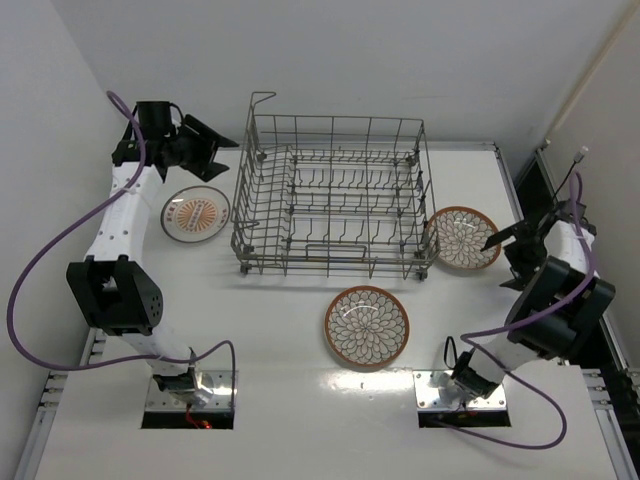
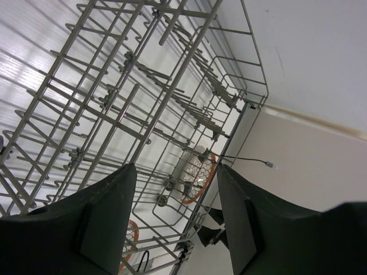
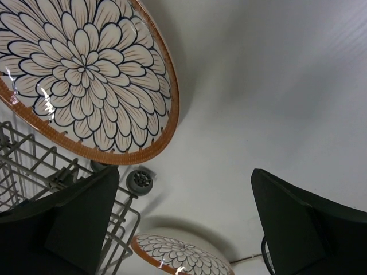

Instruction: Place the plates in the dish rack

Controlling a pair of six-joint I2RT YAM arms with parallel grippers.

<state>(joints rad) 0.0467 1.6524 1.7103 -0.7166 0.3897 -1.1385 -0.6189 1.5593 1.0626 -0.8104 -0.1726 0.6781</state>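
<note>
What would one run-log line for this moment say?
dish rack: empty; orange-centre plate: table, left of rack; petal plate: table, in front; second petal plate: table, right; left gripper: open; right gripper: open

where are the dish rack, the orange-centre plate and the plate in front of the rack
dish rack (image 1: 335, 262): top view, near wire wall
orange-centre plate (image 1: 195, 213): top view, its centre motif
petal-pattern plate (image 1: 366, 326): top view, its middle

Robotics lab cell: white table (image 1: 270, 330) (boxed in by plain white panels (image 1: 400, 60)), bolted arm bases (image 1: 188, 388), trailing purple cables (image 1: 12, 300)
</note>
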